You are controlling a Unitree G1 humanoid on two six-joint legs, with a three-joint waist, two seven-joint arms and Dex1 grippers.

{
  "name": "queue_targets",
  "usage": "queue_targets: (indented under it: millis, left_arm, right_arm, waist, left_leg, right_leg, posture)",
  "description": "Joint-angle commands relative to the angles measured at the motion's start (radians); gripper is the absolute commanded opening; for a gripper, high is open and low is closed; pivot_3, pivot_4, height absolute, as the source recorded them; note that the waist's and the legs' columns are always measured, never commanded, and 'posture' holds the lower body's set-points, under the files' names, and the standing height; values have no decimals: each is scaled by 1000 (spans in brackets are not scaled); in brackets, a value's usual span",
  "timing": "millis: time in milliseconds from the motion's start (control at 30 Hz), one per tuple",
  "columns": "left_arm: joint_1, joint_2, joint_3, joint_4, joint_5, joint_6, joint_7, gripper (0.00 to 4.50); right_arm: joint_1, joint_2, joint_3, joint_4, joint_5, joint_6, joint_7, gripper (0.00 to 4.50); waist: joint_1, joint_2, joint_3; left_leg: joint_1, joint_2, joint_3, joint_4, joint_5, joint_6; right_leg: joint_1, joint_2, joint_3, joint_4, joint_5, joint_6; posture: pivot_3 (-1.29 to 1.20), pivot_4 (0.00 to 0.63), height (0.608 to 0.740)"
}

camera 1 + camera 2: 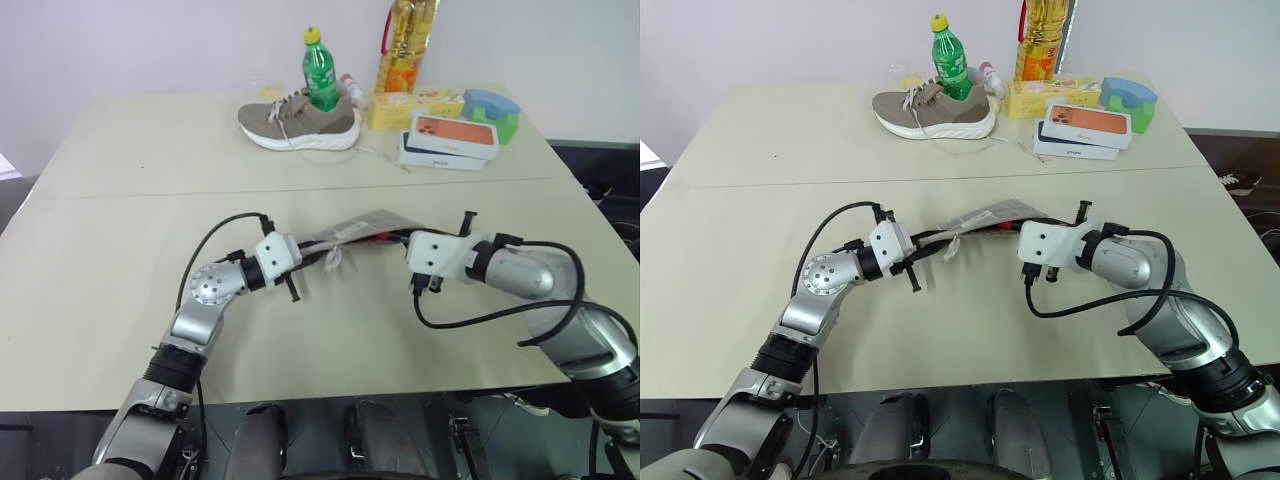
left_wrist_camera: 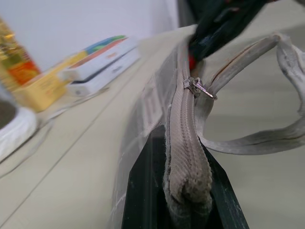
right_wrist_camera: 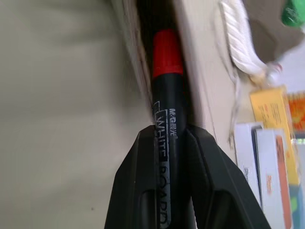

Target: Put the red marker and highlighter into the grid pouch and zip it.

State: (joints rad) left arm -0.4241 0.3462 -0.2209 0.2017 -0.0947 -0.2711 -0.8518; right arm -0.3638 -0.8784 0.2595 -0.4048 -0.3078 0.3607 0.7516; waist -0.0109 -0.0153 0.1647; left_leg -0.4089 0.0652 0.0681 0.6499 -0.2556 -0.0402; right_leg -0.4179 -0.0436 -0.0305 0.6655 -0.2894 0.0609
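Observation:
The grid pouch (image 1: 362, 226) hangs lifted above the table's middle between my two grippers. My left gripper (image 1: 312, 252) is shut on the pouch's zipper-edge end; its dark fingers (image 2: 143, 191) clamp the grey band, and the metal slider (image 2: 198, 88) sits just beyond them. My right gripper (image 1: 398, 238) is shut on the red marker (image 3: 167, 62), a black barrel with a red cap. The capped end points into the pouch's open slit, and a bit of red (image 2: 192, 61) shows at the mouth. The highlighter is out of view.
At the table's far side stand a beige shoe (image 1: 298, 122), a green bottle (image 1: 320, 72), an oil bottle (image 1: 405, 45), a yellow box (image 1: 412, 106), stacked phone boxes (image 1: 448, 140) and a blue-green object (image 1: 493, 110). The pouch's light cord (image 2: 267, 138) hangs loose.

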Motion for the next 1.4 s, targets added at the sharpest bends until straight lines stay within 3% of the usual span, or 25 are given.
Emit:
queue_targets:
  millis: [33, 233, 500, 700, 1033, 1133, 1400]
  left_arm:
    - [-9, 1, -15, -50, -7, -34, -31, 0]
    - [-12, 7, -37, -73, -21, -25, -96, 0]
    - [-7, 16, -33, -79, -20, -24, -118, 0]
    - [-19, 17, -3, -35, 3, -21, -65, 0]
    - [-74, -68, 60, 60, 3, 37, 129, 0]
    - [-87, -114, 83, 60, -42, 79, 151, 0]
    - [-92, -135, 86, 59, -31, 89, 163, 0]
  right_arm:
    - [-37, 5, 22, -31, -44, -27, 25, 274]
    - [-82, 18, 91, -39, -104, -125, 78, 274]
    - [-76, 61, 77, -47, -77, -144, 132, 274]
    - [-74, 116, -30, -76, 5, -87, 111, 3093]
    - [-122, 249, -257, -228, 341, 263, 119, 3093]
    - [-104, 266, -252, -261, 390, 379, 90, 3093]
    - [-88, 463, -185, -291, 455, 583, -116, 3093]
  waist:
    - [1, 0, 0]
    - [1, 0, 0]
    - [1, 0, 0]
    - [0, 0, 0]
    - [2, 0, 0]
    - [2, 0, 0]
    - [0, 0, 0]
  left_leg:
    - [0, 0, 0, 0, 0, 0]
    - [0, 0, 0, 0, 0, 0]
    - [0, 0, 0, 1, 0, 0]
    - [0, 0, 0, 2, 0, 0]
    - [3, 0, -1, 3, 0, 0]
    - [3, 0, -2, 3, 0, 0]
    - [3, 0, -3, 3, 0, 0]
  right_leg:
    - [0, 0, 0, 0, 0, 0]
    - [0, 0, 0, 0, 0, 0]
    - [0, 0, 0, 0, 0, 0]
    - [0, 0, 0, 1, 0, 0]
    - [5, 0, 0, 1, 0, 0]
    - [5, 0, -1, 1, 0, 0]
    - [5, 0, -1, 1, 0, 0]
  posture:
    - [0, 150, 740]
    - [0, 150, 740]
    - [0, 150, 740]
    - [0, 150, 740]
    - [0, 150, 740]
    - [0, 150, 740]
    - [0, 150, 740]
